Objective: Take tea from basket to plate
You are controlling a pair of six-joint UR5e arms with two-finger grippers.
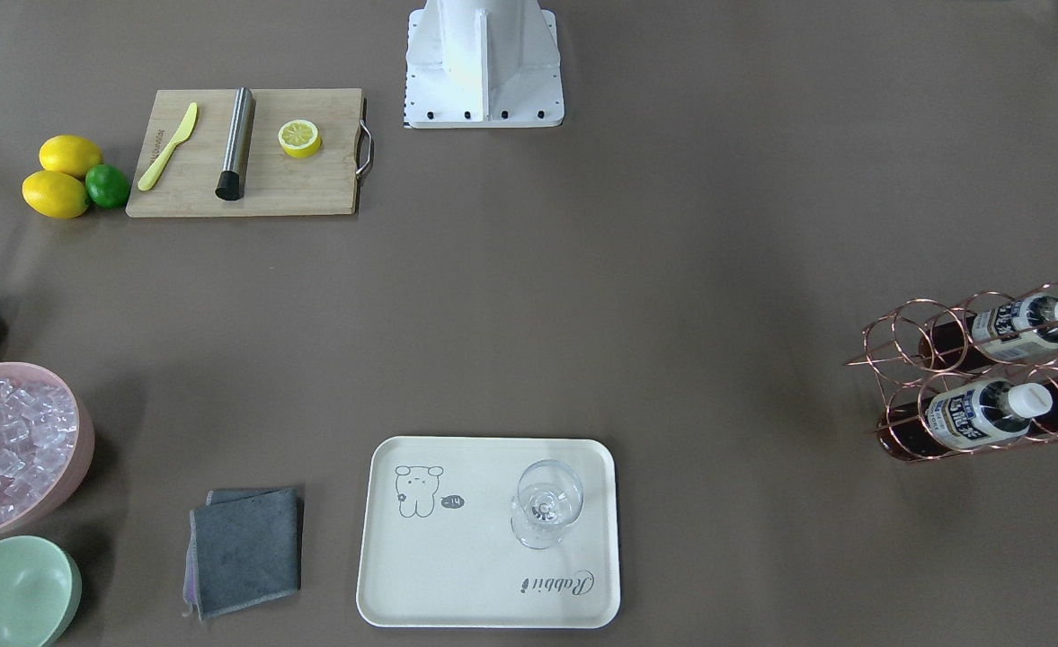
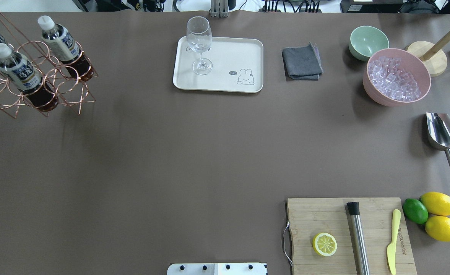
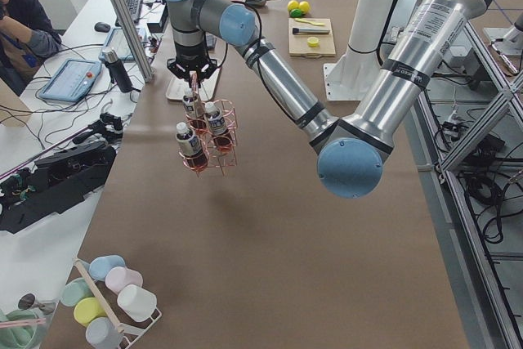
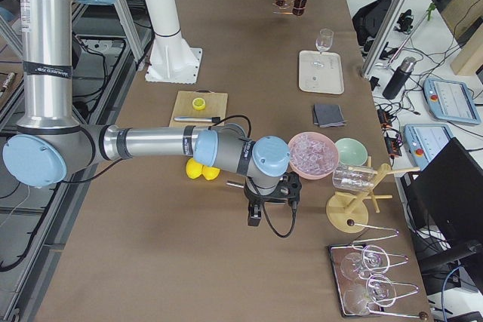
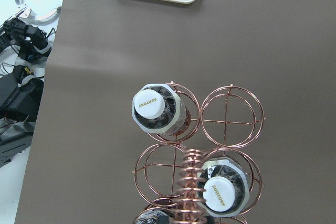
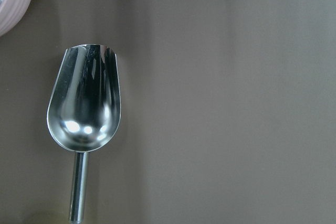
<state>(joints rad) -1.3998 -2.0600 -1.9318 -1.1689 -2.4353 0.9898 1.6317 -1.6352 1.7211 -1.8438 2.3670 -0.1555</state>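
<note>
A robotics lab: silver-and-blue jointed robot arms [image 3: 278, 79] hang over a long brown-covered desk [image 2: 171, 152] beside a white mounting column [image 4: 160, 20], aluminium frame struts [image 3: 122, 14], tangled black cables [image 2: 282, 5] and a grey touchscreen pendant [image 4: 451, 99].

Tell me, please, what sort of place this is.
Most likely a robotics lab staged as a drinks station: the left arm and right arm reach over a table, an operator sits beside a control tablet, and props include a basket of tea and a bowl of ice.
</note>
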